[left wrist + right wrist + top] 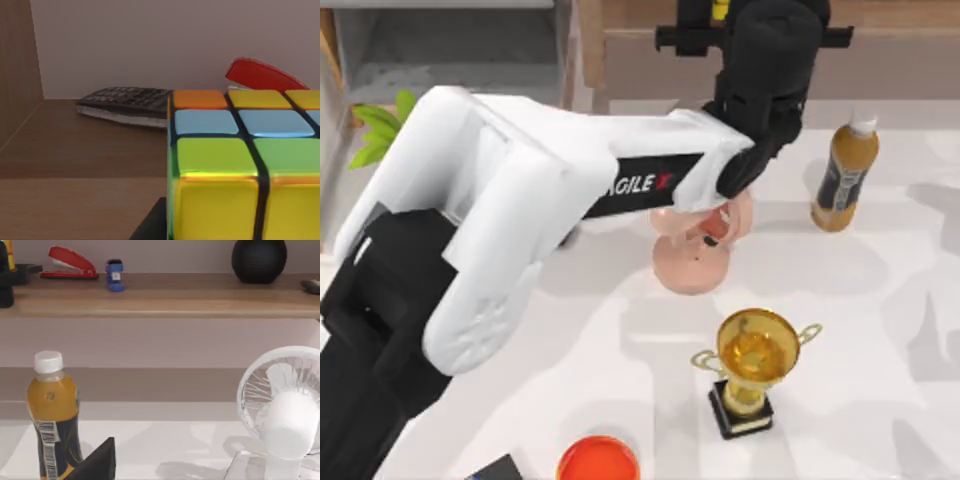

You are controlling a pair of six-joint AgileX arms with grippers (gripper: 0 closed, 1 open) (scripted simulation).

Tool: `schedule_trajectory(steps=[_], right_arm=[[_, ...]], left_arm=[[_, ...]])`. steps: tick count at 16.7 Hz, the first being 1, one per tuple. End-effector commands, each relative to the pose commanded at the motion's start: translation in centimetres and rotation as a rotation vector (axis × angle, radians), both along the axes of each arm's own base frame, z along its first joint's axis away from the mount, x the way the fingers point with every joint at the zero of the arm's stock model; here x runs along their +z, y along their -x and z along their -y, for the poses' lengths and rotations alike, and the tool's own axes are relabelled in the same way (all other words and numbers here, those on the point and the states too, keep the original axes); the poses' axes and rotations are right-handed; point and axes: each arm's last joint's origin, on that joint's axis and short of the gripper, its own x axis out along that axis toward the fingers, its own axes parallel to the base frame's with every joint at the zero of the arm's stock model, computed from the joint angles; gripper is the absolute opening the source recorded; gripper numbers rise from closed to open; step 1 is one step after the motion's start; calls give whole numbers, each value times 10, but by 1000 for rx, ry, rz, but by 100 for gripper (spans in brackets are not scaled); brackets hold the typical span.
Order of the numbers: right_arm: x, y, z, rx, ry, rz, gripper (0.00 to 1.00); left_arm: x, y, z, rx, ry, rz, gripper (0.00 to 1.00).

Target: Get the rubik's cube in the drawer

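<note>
The rubik's cube [245, 165], with yellow, green, blue and orange squares, looms close in the left wrist view, over the brown shelf [75, 150]. A dark finger [150, 225] lies against its side. From above, my left gripper [750, 35] reaches over the shelf at the back, shut on the cube, with a yellow sliver of the cube [720, 8] showing beside it. The drawer [450, 70] stands open at the back left, its grey inside showing. A dark part of my right gripper [97, 462] shows in the right wrist view, next to the bottle.
On the shelf lie a dark calculator [125, 102], a red stapler [262, 75], a small blue object [115, 275] and a black ball [259, 257]. The table holds an orange bottle [845, 175], gold trophy [755, 370], pink object [700, 250], red bowl [598, 460] and white fan [285, 410].
</note>
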Motion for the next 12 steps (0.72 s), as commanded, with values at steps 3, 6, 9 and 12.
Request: schedule_trajectory(steps=[3, 6, 9, 12], right_arm=[[0, 0, 0, 0, 0, 0, 100], [0, 0, 0, 0, 0, 0, 100], [0, 0, 0, 0, 0, 0, 100], [0, 0, 0, 0, 0, 0, 100]], left_arm=[[23, 1, 3, -43, 5, -12, 0], [65, 6, 4, -122, -3, -51, 0], [113, 14, -4, -213, -44, -139, 0], [154, 25, -25, -292, -119, -288, 0]])
